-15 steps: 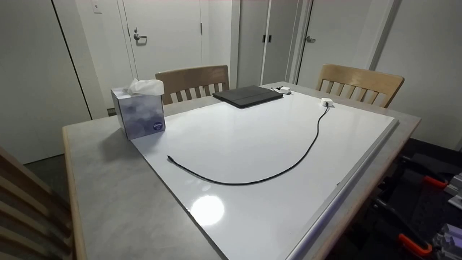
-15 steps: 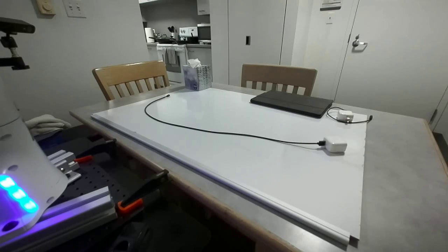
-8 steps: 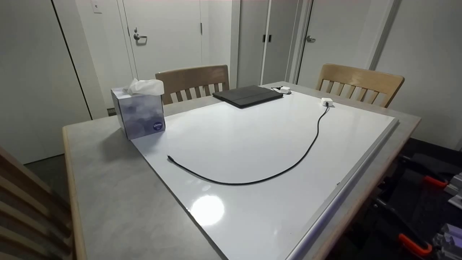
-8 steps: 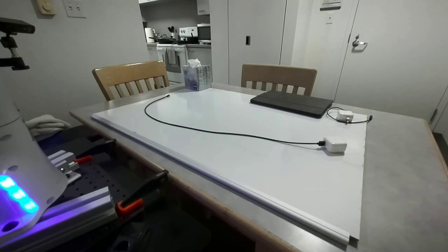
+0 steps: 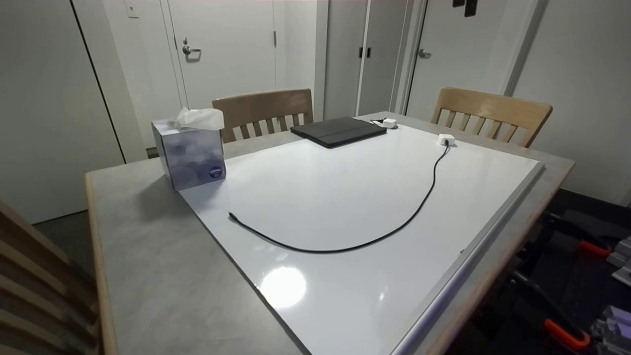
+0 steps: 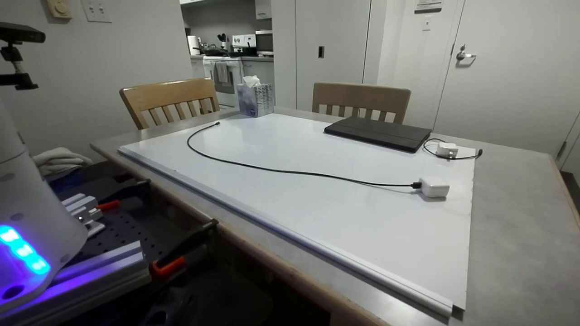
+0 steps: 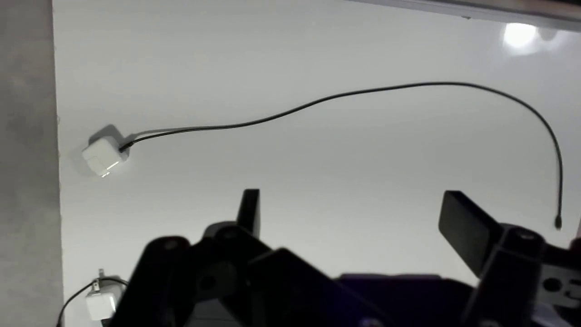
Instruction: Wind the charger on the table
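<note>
Stretched over the glossy white top of the table (image 6: 317, 217), the charger's black cable (image 6: 290, 172) makes one wide curve, unwound. It runs into a white plug block (image 6: 434, 187) at one end; the loose tip (image 5: 231, 216) lies towards the tissue box. In the wrist view, the cable (image 7: 327, 97) and plug block (image 7: 103, 155) lie beyond my gripper (image 7: 352, 194), whose jaws stand wide apart with only white surface between them. Just the dark tips of my gripper (image 5: 464, 5) show at the top edge of an exterior view, well above the table.
A flat dark slab (image 5: 339, 131) lies at the table's far side. Beside it sits another white plug (image 6: 446, 150) with a short looped black cable. A tissue box (image 5: 192, 153) stands on a corner. A raised metal rail (image 6: 290, 228) borders the white top; chairs surround the table.
The dark tips of my gripper have come into an exterior view at its top edge. A small glint has appeared on the white top. The charger has stayed where it was.
</note>
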You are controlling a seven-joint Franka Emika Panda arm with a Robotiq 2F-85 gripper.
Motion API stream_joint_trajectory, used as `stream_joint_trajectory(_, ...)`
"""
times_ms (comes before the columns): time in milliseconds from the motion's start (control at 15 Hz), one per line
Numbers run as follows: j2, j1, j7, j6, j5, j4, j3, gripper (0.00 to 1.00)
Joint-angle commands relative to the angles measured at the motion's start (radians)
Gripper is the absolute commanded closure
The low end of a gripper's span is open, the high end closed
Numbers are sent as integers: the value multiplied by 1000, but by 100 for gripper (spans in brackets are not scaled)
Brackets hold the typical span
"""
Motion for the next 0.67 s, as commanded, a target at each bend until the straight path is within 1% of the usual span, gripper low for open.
stream_joint_trajectory(0,25,-65,55,5,59,24,-21,0)
stream_joint_trajectory(133,18,-90,82,-25,88,27,-35,0)
stream_joint_trajectory(200,7,-79,56,0,56,5,-20,0)
stream_joint_trajectory(333,7,-89,56,-1,60,6,-24,0)
stream_joint_trajectory(533,6,-83,57,-1,60,6,-15,0)
stream_joint_trajectory(600,11,-83,115,50,49,-1,-16,0)
